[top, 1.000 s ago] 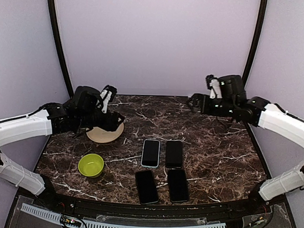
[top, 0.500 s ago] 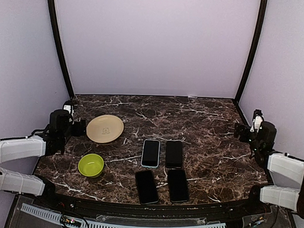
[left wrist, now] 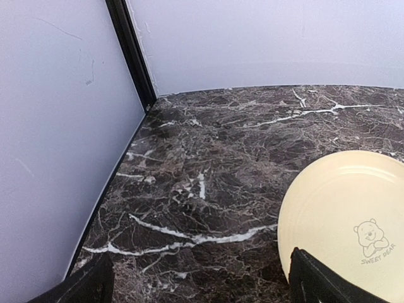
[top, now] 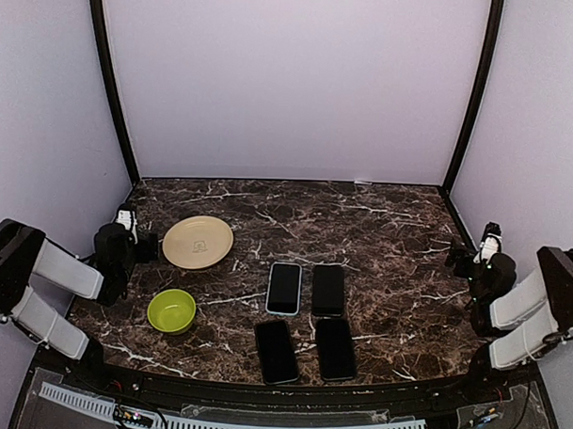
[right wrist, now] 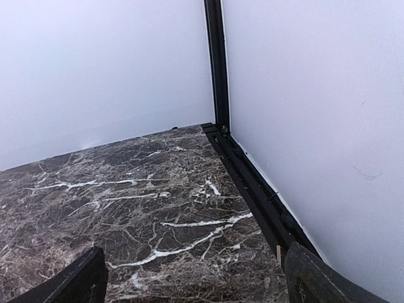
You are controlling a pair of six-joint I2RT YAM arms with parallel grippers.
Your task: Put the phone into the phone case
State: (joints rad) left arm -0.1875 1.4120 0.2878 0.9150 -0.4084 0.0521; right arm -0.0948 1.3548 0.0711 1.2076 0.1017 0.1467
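Four flat phone-shaped things lie in the middle of the table in the top view: one with a light blue rim (top: 284, 288), a black one (top: 328, 289) to its right, and two black ones (top: 276, 351) (top: 335, 348) in front. I cannot tell which are phones and which are cases. My left gripper (top: 144, 242) rests low at the left table edge, open and empty; in the left wrist view (left wrist: 202, 290) its fingers stand wide apart. My right gripper (top: 457, 255) rests low at the right edge, open and empty, as the right wrist view (right wrist: 196, 284) also shows.
A cream plate (top: 198, 242) lies just right of the left gripper and shows in the left wrist view (left wrist: 353, 233). A green bowl (top: 171, 310) sits at the front left. Pale walls with black corner posts (right wrist: 218, 69) close in the marble table (top: 380, 227).
Both arms have drawn back from over the far half of the table and folded down to the left and right edges. The phones, plate and bowl have not moved.
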